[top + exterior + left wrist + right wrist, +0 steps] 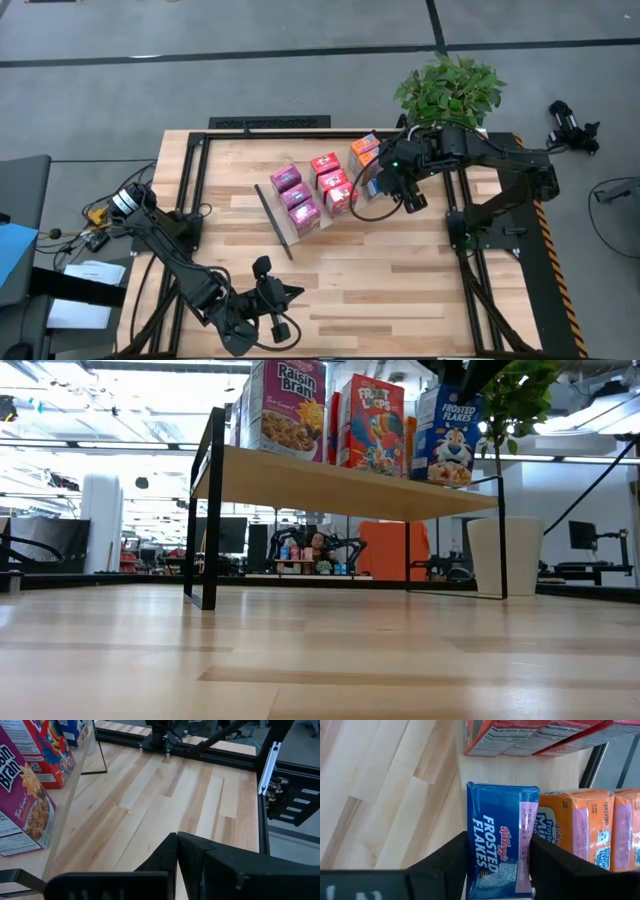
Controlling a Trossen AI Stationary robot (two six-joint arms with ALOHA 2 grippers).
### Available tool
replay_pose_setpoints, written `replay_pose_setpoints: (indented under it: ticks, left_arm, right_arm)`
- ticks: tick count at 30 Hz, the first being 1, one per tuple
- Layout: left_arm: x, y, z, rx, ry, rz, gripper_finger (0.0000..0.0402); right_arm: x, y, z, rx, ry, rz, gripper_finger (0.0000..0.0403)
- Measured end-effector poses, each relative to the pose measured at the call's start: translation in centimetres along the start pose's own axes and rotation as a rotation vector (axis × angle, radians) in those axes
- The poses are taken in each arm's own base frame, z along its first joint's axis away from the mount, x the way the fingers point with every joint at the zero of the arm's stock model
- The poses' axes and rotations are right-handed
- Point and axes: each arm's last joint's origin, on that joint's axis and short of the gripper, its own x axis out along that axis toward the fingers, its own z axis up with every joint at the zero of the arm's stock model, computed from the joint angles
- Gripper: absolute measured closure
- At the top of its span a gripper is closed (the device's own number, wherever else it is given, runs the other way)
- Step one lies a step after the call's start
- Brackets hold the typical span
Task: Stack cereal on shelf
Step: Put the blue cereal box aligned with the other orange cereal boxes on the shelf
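The right arm is seen stretched from its base at the table's right edge toward the shelf [300, 195], with its wrist turned down over the shelf's right end. The right gripper [499, 865] is placed around the blue Frosted Flakes box [501, 837], one dark finger on each side of the carton. In the right wrist view both fingers [445, 865] lie flat against the box's sides, so the box is counted as pinched between them; a gap cannot be made out.

The blue box is stood upright on the shelf board, at its right end near the black bracket. Just beside it the orange boxes [590, 827] are lined up, and red boxes [530, 732] are seen farther along the board. From table height, the Raisin Bran box [285, 405] and the Froot Loops box [372, 422] are shown standing on the light-wood board, with the blue box at the end of that row.

From above, the pink and red cartons are set in two short rows across the middle of the board, toward the table's far edge. A potted plant [450, 90] is stood by the table's far right corner.

The left arm is folded low at the table's near left corner. The left gripper [177, 851] is pressed together, nothing between its fingers, and is pointed across bare slats of the table [165, 805].
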Motion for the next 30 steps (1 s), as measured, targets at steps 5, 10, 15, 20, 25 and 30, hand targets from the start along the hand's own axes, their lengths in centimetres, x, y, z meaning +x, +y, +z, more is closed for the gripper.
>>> replay_pose_setpoints:
  ticks: [5, 10, 15, 20, 25, 30]
  left_arm:
    - [0.0, 0.0, 0.0, -0.002, -0.001, 0.001, 0.0402]
    - [0.0, 0.0, 0.0, -0.002, -0.001, 0.002, 0.0402]
    - [0.0, 0.0, 0.0, 0.0, -0.002, 0.003, 0.0402]
    - [0.0, 0.0, 0.0, 0.002, -0.003, 0.006, 0.0402]
    - [0.0, 0.0, 0.0, 0.013, -0.004, 0.007, 0.0402]
    - [0.0, 0.0, 0.0, 0.017, -0.004, 0.008, 0.0402]
  right_arm:
    - [0.0, 0.0, 0.0, -0.004, 0.002, -0.004, 0.0185]
    - [0.4, -0.4, 0.0, 0.002, 0.034, -0.031, 0.0179]
    - [0.4, -1.1, -0.4, 0.032, 0.036, -0.052, 0.0171]
    - [0.5, -1.4, -0.6, 0.055, 0.031, -0.037, 0.0169]
    - [0.5, -1.4, -0.6, 0.054, 0.031, -0.037, 0.0167]
    - [0.5, -1.4, -0.7, 0.054, 0.045, -0.055, 0.0162]
